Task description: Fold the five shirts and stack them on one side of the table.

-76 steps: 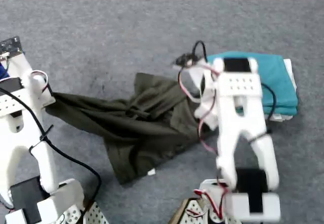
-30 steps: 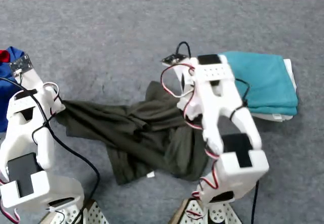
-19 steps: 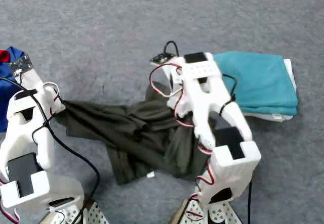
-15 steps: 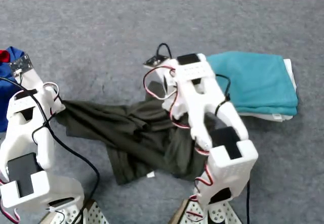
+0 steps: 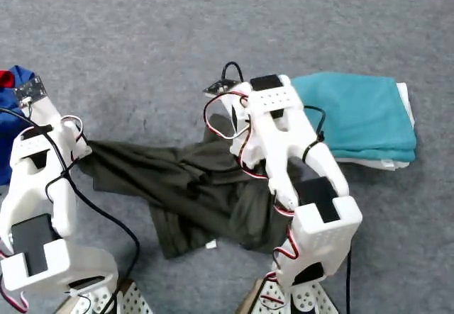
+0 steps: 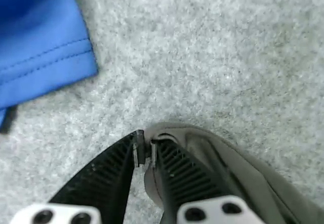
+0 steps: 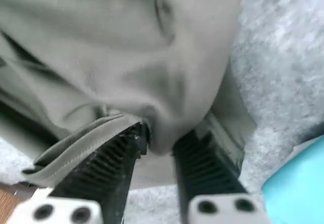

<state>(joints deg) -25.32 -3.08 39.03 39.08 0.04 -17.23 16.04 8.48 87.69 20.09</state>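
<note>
An olive shirt (image 5: 191, 186) lies crumpled across the middle of the grey table. My left gripper (image 5: 80, 148) is shut on its left corner, and in the left wrist view the olive shirt's hem (image 6: 202, 148) sits pinched at the left gripper (image 6: 145, 151). My right gripper (image 5: 237, 131) is over the shirt's upper right part. In the right wrist view a bunch of the olive shirt (image 7: 152, 67) is loose between the right gripper's opening fingers. A folded teal shirt (image 5: 362, 112) rests on a folded white shirt (image 5: 386, 163) at the right.
A blue shirt (image 5: 7, 105) with a red patch lies at the table's left edge, close beside the left arm; the blue shirt (image 6: 35, 47) is also in the left wrist view. Bare grey table (image 5: 142, 45) stretches across the back. The teal shirt's edge (image 7: 304, 183) is near the right gripper.
The right arm has swung left, away from the teal stack, carrying the shirt's right part and bunching it. The left arm moved down earlier and has held still since.
</note>
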